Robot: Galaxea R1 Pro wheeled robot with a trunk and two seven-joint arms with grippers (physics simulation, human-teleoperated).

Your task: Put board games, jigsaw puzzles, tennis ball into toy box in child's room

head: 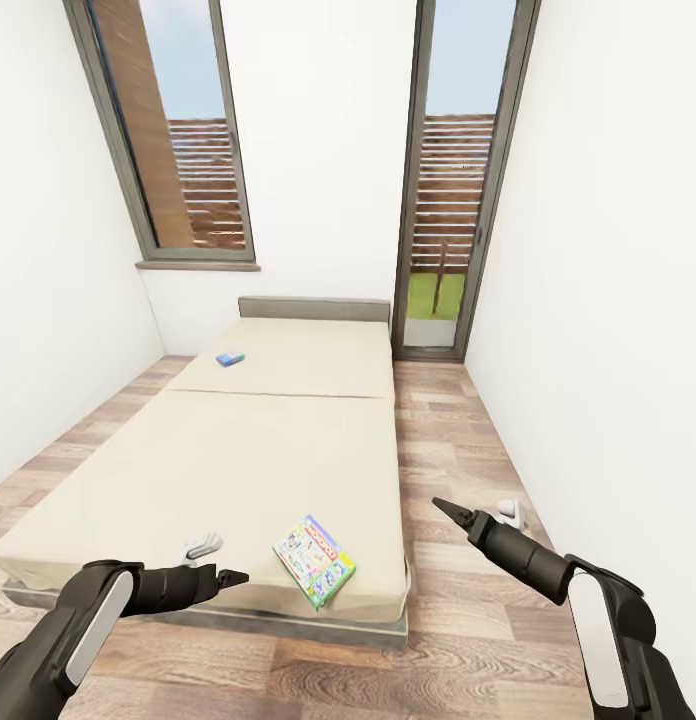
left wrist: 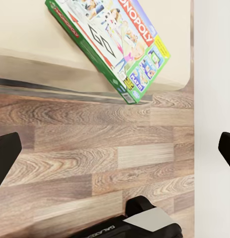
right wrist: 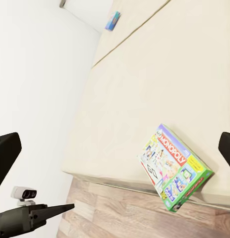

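A green Monopoly board game (head: pixel 314 560) lies flat near the front right corner of the beige bed (head: pixel 238 450), one corner close to the mattress edge. A small blue board game (head: pixel 230 358) rests far back on the bed near the headboard. My left gripper (head: pixel 232 578) hovers over the bed's front edge, just left of the Monopoly box (left wrist: pixel 115 39), with its fingers (left wrist: pixel 6 153) wide apart and nothing between them. My right gripper (head: pixel 444 508) hangs open above the floor to the right of the bed. The right wrist view takes in the Monopoly box (right wrist: pixel 175 168) and the blue game (right wrist: pixel 113 21).
The bed takes up most of a narrow room with white walls close on both sides. A strip of wooden floor (head: pixel 458 460) runs along its right side to a glass door (head: pixel 448 200). A tall window (head: pixel 178 130) stands to the left of the headboard (head: pixel 313 308).
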